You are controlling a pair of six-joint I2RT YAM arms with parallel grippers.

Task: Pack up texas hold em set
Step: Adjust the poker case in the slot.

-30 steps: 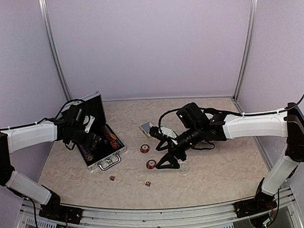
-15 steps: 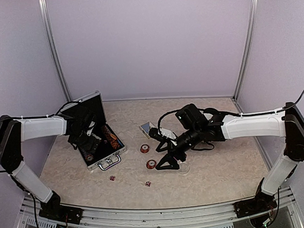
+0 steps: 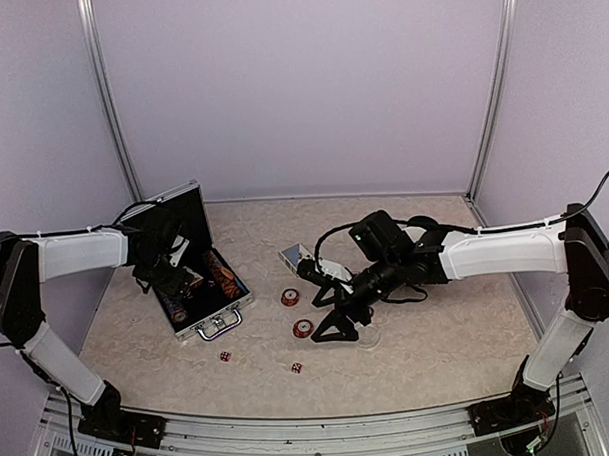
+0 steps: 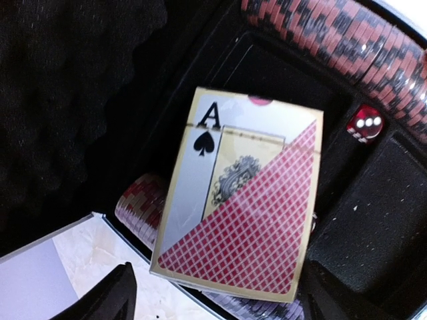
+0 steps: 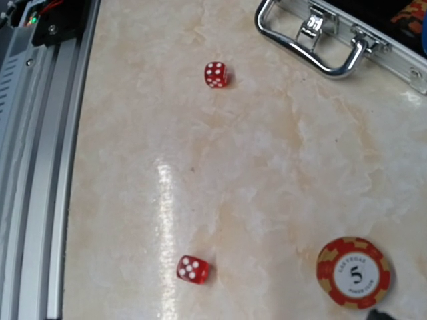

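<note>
The silver briefcase (image 3: 214,316) lies open at the left, lid up. My left gripper (image 4: 220,308) hovers inside it, open, its fingertips (image 4: 115,299) on either side of the near end of a red-and-gold card box (image 4: 240,200). That box rests tilted on poker chips (image 4: 139,208). A chip row (image 4: 347,40) and a red die (image 4: 363,125) also lie in the black lining. My right gripper (image 3: 334,325) is spread open low over the table, near two loose chips (image 3: 290,299) (image 5: 353,272) and two dice (image 5: 215,74) (image 5: 193,269).
Another card box (image 3: 293,256) lies behind the right gripper. A clear disc (image 3: 369,337) sits just right of that gripper's fingertips. The case handle (image 5: 320,47) faces the loose dice. The metal frame rail (image 5: 40,167) runs along the table's near edge.
The left arm has folded in and its gripper has shifted slightly back-left over the case. The right arm has barely moved.
</note>
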